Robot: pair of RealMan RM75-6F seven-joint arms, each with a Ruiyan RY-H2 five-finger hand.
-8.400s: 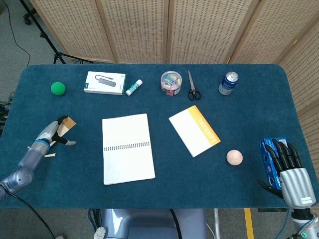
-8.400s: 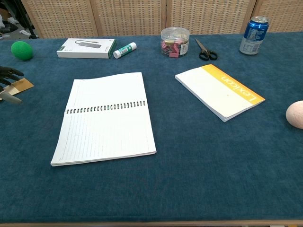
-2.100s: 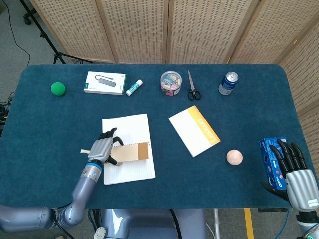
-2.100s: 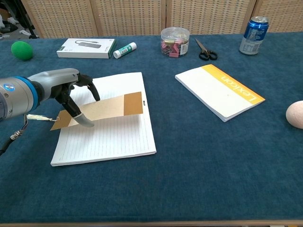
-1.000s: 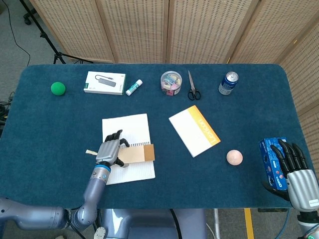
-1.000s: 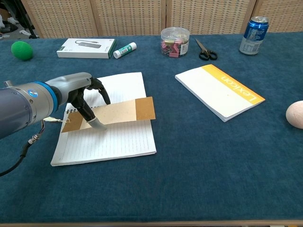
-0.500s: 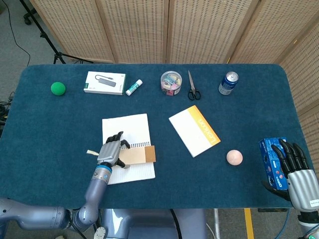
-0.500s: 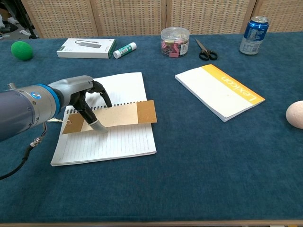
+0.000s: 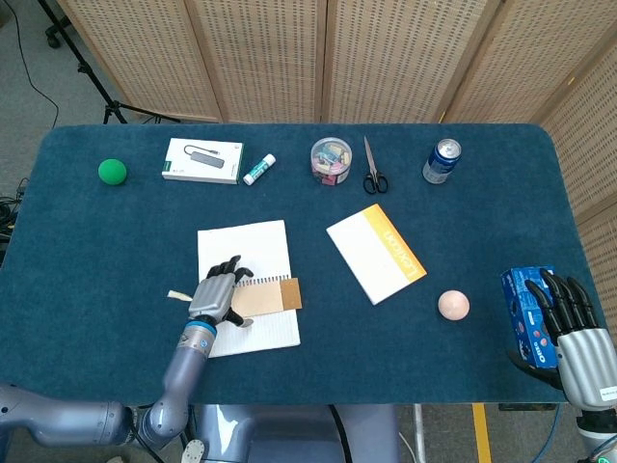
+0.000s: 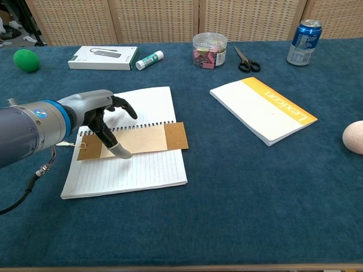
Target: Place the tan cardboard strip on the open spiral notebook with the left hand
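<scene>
The tan cardboard strip (image 10: 147,139) (image 9: 275,296) lies flat across the open spiral notebook (image 10: 136,170) (image 9: 246,246), just below the spiral, and its darker right end reaches a little past the page edge. My left hand (image 10: 105,122) (image 9: 217,292) hovers over the strip's left end. Its fingers are spread and raised off the card, and the thumb tip rests at the strip's lower edge. My right hand (image 9: 574,338) is held at the table's near right corner, fingers apart, well above a blue box (image 9: 521,299); it holds nothing.
An orange-and-white book (image 9: 376,253) lies right of the notebook, with a peach ball (image 9: 453,305) beyond it. Along the back stand a green ball (image 9: 112,172), white box (image 9: 201,160), glue stick (image 9: 259,169), clip jar (image 9: 331,160), scissors (image 9: 372,172) and soda can (image 9: 442,160).
The left hand brought the strip from the table's left side over the notebook and lowered it flat. In the last half second its fingers lifted and spread off the card.
</scene>
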